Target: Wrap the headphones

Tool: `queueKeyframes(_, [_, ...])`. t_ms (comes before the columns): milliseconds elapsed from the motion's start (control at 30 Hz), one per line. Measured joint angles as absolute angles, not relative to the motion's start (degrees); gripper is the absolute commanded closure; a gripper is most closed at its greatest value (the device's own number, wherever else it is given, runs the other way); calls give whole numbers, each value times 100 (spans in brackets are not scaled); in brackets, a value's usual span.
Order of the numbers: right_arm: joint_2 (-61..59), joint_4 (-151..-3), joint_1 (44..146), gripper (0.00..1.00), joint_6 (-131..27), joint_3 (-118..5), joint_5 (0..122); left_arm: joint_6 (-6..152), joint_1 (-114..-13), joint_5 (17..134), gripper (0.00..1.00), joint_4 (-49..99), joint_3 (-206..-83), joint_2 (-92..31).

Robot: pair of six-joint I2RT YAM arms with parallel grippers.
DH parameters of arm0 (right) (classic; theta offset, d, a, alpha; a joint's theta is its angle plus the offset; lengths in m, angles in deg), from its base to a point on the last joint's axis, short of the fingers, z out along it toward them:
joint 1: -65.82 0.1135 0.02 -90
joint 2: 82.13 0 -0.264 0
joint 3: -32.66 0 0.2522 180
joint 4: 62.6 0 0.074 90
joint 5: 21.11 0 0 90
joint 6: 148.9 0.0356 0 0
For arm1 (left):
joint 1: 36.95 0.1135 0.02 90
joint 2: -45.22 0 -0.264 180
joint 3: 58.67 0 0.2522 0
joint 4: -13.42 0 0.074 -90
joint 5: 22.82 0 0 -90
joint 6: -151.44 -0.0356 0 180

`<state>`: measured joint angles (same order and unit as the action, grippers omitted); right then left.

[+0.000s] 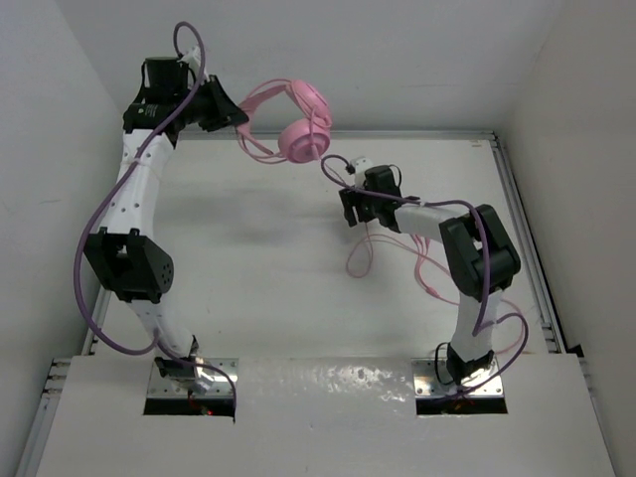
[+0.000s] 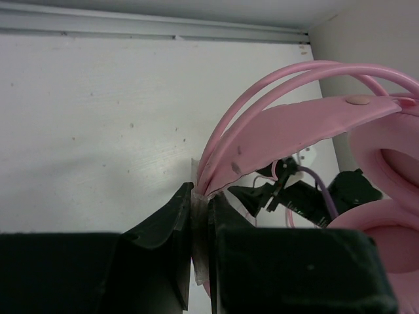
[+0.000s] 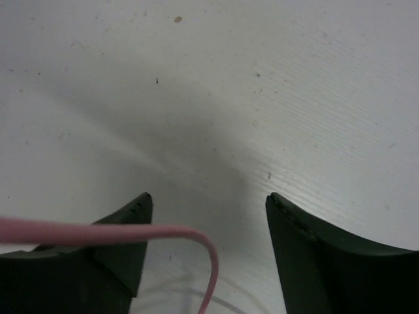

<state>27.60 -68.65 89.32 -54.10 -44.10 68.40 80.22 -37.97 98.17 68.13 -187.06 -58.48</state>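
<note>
White table (image 1: 258, 268) and plain white walls frame both arms, and the left fingers (image 2: 163, 226) are clamped tight on the thin headband (image 2: 281, 131) of the pink headphones (image 1: 303, 134), holding them up off the table near its far edge. The right fingers (image 3: 314, 261) stand spread with nothing gripped, low over the table's middle, while the thin pink cable (image 3: 98, 232) crosses in front of one finger and curves downward

headphones (image 2: 308, 127): smooth plastic | table (image 2: 98, 118): matt white | left claw (image 2: 200, 209): matt black, probably plastic
</note>
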Motion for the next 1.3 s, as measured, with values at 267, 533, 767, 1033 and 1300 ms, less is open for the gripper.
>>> queueKeyframes(267, [3455, -7333, 9009, 100, -4776, -4907, 6737, 8324, -3760, 10195, 100, 6483, -18933, -5894])
queueKeyframes(533, [2395, -7530, 10421, 100, -4632, -4476, 7441, 8886, -3757, 10514, 100, 6030, -18719, -5925])
queueKeyframes(767, [1311, -7742, 11798, 100, -4895, -4362, 8140, 9253, -3720, 10708, 100, 5868, -18168, -5953])
queueKeyframes(1033, [983, -9077, 12078, 100, -5373, -4850, 8719, 8776, -3692, 9681, 100, 6876, -18107, -5999])
queueKeyframes(1300, [1213, -10461, 12084, 100, -5061, -5930, 8492, 8175, -3945, 8647, 100, 7506, -17458, -5903])
